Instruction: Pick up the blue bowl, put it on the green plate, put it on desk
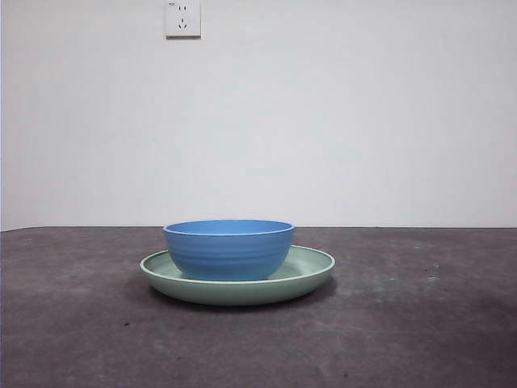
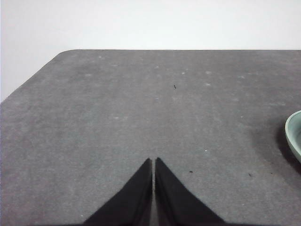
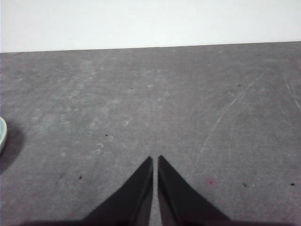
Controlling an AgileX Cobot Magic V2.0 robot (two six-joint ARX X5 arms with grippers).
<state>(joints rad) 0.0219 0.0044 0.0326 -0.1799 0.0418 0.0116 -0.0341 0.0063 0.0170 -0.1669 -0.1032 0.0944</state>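
Bowl placement looks done: blue bowl [image 1: 229, 248] sits centred in green plate [image 1: 311, 267] on the surface [image 1: 420, 323]; left gripper [image 2: 154, 161] and right gripper [image 3: 155, 159] are parked with jaws closed, empty, the plate's rim at three and nine o'clock of them.

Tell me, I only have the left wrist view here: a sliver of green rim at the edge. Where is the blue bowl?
Observer: The blue bowl sits upright in the green plate, about centred, seen from the front.
Operator: Is the right gripper near it?
Observer: No. The right gripper is over bare desk, jaws shut, holding nothing.
Operator: Anything behind the plate?
Observer: Only a white wall with a wall socket high up.
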